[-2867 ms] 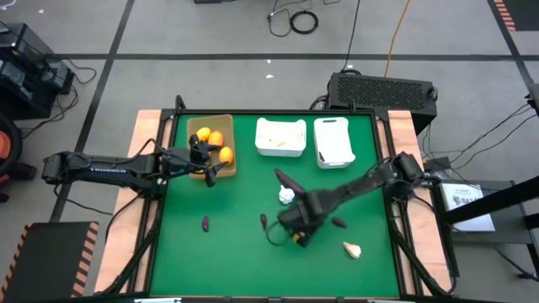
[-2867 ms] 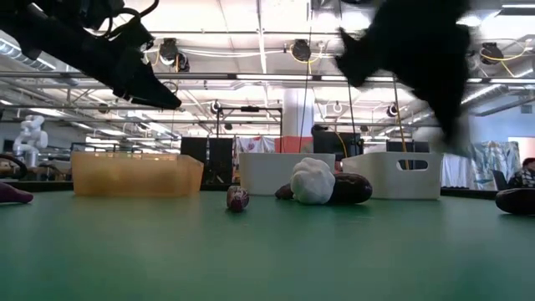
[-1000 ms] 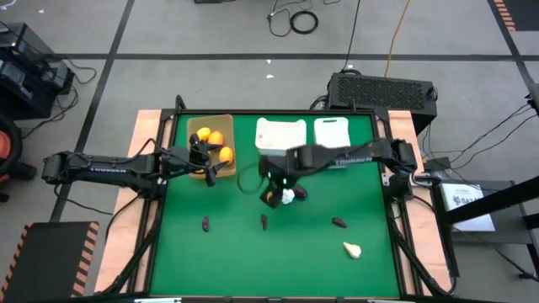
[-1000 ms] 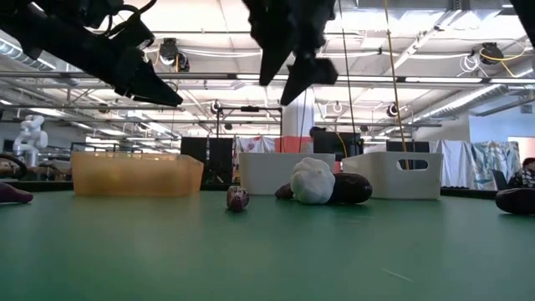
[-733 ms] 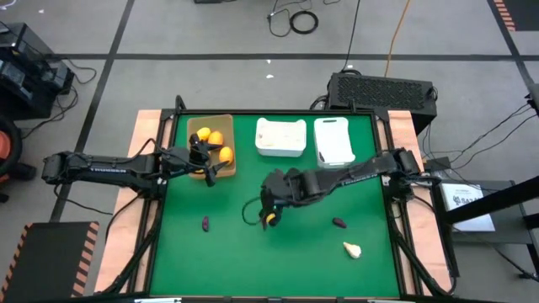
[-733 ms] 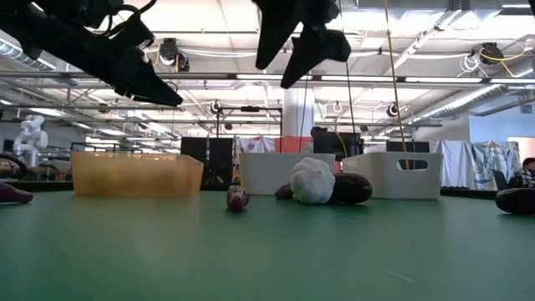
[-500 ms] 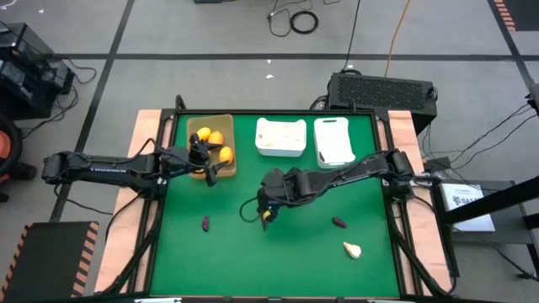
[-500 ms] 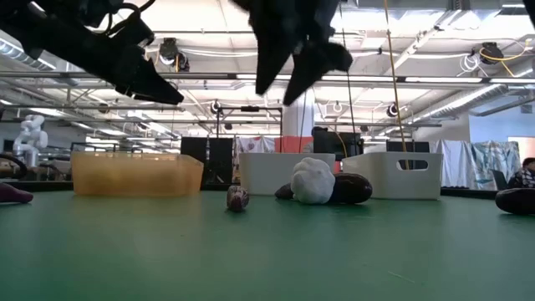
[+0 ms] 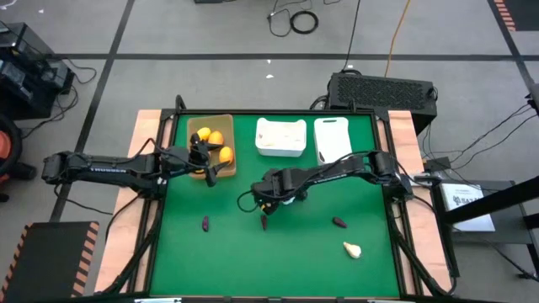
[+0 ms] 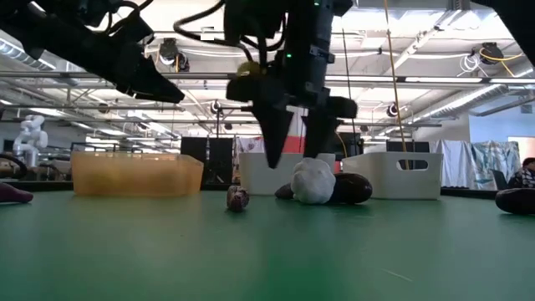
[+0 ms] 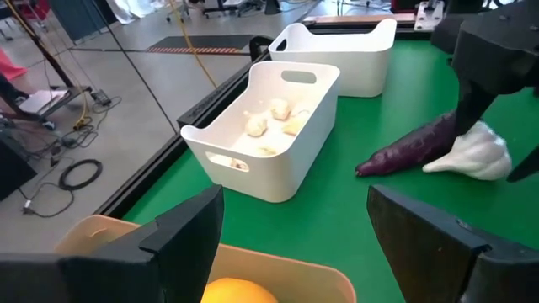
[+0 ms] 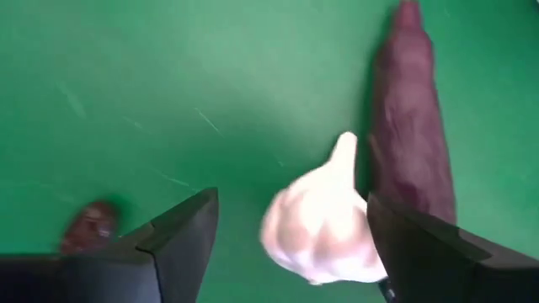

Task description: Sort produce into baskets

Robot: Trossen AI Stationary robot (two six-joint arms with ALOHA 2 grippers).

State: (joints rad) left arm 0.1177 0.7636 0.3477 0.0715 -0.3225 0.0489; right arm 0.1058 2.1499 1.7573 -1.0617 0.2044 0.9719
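A white garlic bulb (image 12: 320, 240) lies on the green table beside a long purple eggplant (image 12: 411, 126). My right gripper (image 12: 290, 227) hangs open just above the bulb with its fingers pointing down, one on either side of it (image 10: 294, 159). In the high view this gripper (image 9: 274, 195) is at the table's middle and hides the bulb. My left gripper (image 9: 205, 160) stays open over the tan tray (image 9: 229, 122), which holds orange fruits (image 9: 215, 139). One white bin (image 11: 261, 126) holds several garlic bulbs.
Small dark purple pieces lie loose on the table (image 9: 264, 221), (image 9: 205, 223), (image 9: 338, 223). Another garlic bulb (image 9: 352, 249) lies near the front right. A second white bin (image 9: 333, 141) stands at the far right beside the first.
My right gripper has moved sideways, low over the table, to just over the garlic bulb. It has tipped, so its fingers now point straight down. The bulb and the eggplant have stayed where they were.
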